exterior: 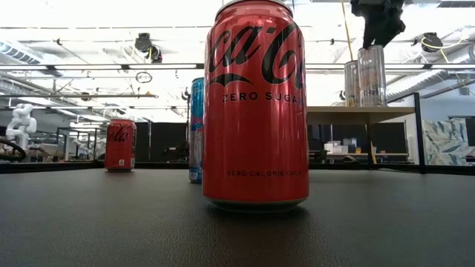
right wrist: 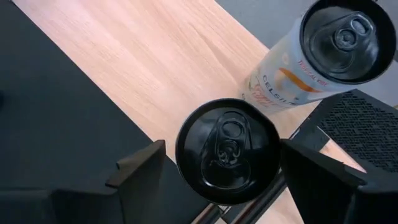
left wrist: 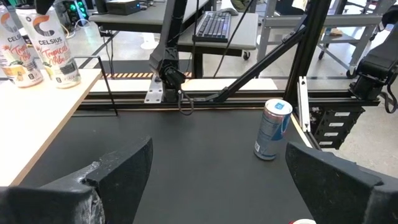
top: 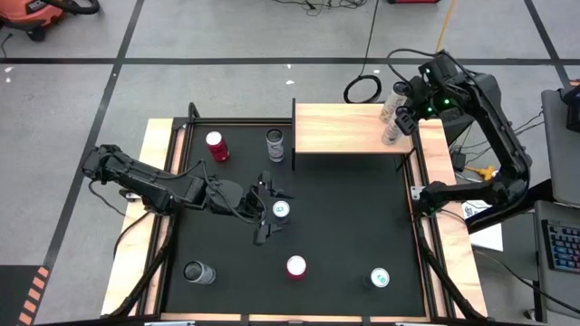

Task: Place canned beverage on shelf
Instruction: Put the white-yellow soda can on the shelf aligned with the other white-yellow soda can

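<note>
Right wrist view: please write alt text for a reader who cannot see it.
Seen from above, the right gripper hangs open around a black-topped can at the edge of the pale-wood shelf. A second, white Celsius can stands beside it on the shelf.

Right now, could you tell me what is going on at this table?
The robot is stocking cans on the shelf. The right gripper hangs open around a Celsius can standing at the shelf's right end beside another Celsius can. The left gripper waits open mid-table, facing a blue can. More cans remain on the table.
</note>
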### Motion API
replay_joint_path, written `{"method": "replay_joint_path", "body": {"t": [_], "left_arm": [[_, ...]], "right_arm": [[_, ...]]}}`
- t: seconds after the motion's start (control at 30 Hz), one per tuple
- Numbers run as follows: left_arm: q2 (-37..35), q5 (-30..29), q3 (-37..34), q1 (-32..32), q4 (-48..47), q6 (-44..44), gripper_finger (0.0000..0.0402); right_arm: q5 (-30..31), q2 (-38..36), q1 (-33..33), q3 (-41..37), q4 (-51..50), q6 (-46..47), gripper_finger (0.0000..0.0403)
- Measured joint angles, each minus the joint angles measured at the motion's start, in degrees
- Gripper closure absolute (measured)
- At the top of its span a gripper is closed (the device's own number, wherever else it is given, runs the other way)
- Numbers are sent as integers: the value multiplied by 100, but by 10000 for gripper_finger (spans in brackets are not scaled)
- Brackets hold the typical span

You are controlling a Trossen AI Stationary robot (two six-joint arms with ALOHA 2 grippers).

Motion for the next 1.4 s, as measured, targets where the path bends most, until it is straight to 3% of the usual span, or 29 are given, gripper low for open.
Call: {"method": "replay_joint_path", "body": {"t": [0.23, 0.4, 0.77, 1.4], "left_arm": [[-2, 6, 0, 0, 2, 0, 30], [0, 6, 0, 0, 2, 0, 30], [-2, 6, 0, 0, 4, 2, 30], [-1, 4, 0, 0, 7, 2, 30]], "right_arm": [[59, -11, 0, 0, -58, 31, 112], [605, -116, 0, 0, -56, -44, 112], [609, -481, 0, 0, -162, -128, 112], [437, -539, 2, 2, 282, 700, 112]]}}
